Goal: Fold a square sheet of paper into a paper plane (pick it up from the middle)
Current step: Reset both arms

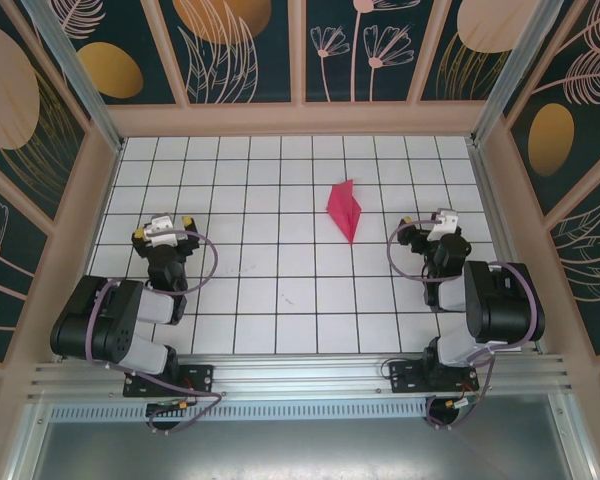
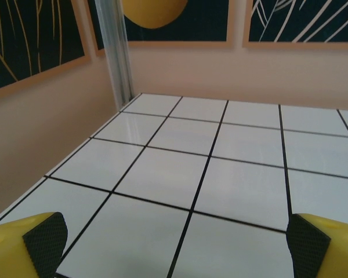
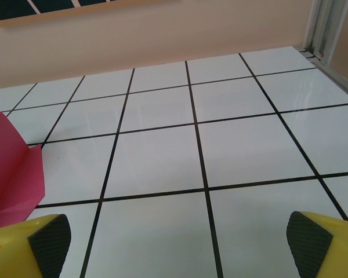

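Note:
The magenta-pink paper plane (image 1: 345,210) lies on the white grid table, right of centre, a narrow dart with its tip toward the near edge. In the right wrist view its wing (image 3: 11,174) stands up at the left edge. My right gripper (image 1: 432,222) hovers about one tile to the right of the plane, open, with nothing between its yellow fingers (image 3: 37,246). My left gripper (image 1: 166,228) is over the left side of the table, far from the plane, open and empty, its black pads (image 2: 46,243) spread wide above bare tiles.
Pale pink walls (image 1: 300,118) enclose the tiled table on three sides, with metal corner posts (image 2: 117,52). An aluminium rail (image 1: 300,375) runs along the near edge where both arm bases sit.

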Tool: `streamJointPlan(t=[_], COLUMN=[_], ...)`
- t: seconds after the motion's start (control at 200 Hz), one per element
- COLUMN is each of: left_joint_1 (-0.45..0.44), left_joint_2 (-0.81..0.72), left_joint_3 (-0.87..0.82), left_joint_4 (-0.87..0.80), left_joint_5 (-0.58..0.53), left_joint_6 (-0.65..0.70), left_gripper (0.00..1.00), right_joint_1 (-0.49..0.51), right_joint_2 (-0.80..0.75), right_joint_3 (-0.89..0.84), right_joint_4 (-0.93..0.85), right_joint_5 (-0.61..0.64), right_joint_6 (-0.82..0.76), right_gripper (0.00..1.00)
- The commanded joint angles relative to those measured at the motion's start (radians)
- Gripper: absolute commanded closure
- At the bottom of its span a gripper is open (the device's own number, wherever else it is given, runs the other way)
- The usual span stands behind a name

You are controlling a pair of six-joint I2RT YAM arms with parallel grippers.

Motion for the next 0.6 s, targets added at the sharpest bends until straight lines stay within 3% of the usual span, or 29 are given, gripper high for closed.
streamJointPlan(t=[0.0, 0.035, 0.08, 0.285, 0.595], left_joint_1=[0.064, 0.081, 0.082, 0.081, 0.078], left_joint_2=[0.049, 0.075, 0.047, 0.059, 0.058], left_joint_3=[0.036, 0.017, 0.025, 0.013, 0.016], left_joint_4=[0.057, 0.147, 0.071, 0.118, 0.110], left_joint_5=[0.091, 0.109, 0.095, 0.092, 0.187], left_joint_6=[-0.062, -0.067, -0.082, -0.074, -0.035], left_gripper=[0.01, 0.01, 0.01, 0.02, 0.01], right_joint_1=[-0.002, -0.001, -0.002, -0.002, -0.002], right_joint_2=[0.004, 0.005, 0.005, 0.004, 0.005], right_joint_3=[0.008, 0.008, 0.008, 0.008, 0.009], right_joint_4=[0.068, 0.068, 0.068, 0.068, 0.068], right_joint_5=[0.000, 0.001, 0.001, 0.000, 0.000], right_joint_6=[-0.001, -0.001, -0.001, 0.000, -0.001], right_gripper=[0.01, 0.01, 0.01, 0.01, 0.01])
